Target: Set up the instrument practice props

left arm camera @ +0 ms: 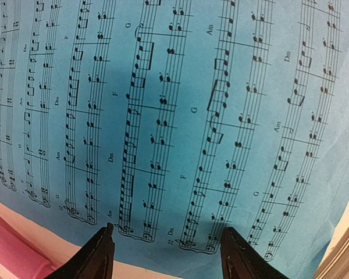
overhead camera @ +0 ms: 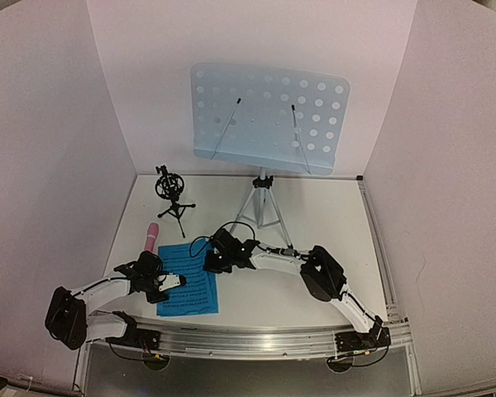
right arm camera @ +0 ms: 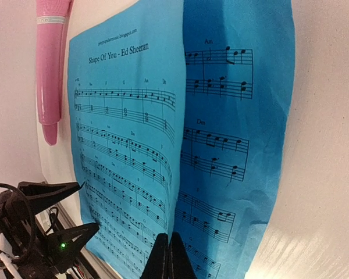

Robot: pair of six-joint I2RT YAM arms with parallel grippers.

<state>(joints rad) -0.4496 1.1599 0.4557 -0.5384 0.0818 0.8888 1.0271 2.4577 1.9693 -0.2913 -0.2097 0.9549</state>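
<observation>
Barely begun: both sheet-music pages (overhead camera: pixel 186 285) lie on the bench (overhead camera: pixel 314 215), music stand (overhead camera: pixel 269 116) bare, pink microphone (overhead camera: pixel 152 237) unmounted. Right hand (right arm camera: pixel 169 256) is pinched shut on the top page (right arm camera: pixel 128 145)'s edge; left hand (left arm camera: pixel 167 232) hovers half-open.

The pink microphone (right arm camera: pixel 50 75) runs off the right wrist view's top edge; the upper sheet-music page (right arm camera: pixel 128 174) hides part of the lower page (right arm camera: pixel 238 116); in the top view their notes are too small to read.

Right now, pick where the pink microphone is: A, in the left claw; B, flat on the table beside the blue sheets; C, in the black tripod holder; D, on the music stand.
B: the pink microphone lies flat on the table beside the blue sheets.
</observation>
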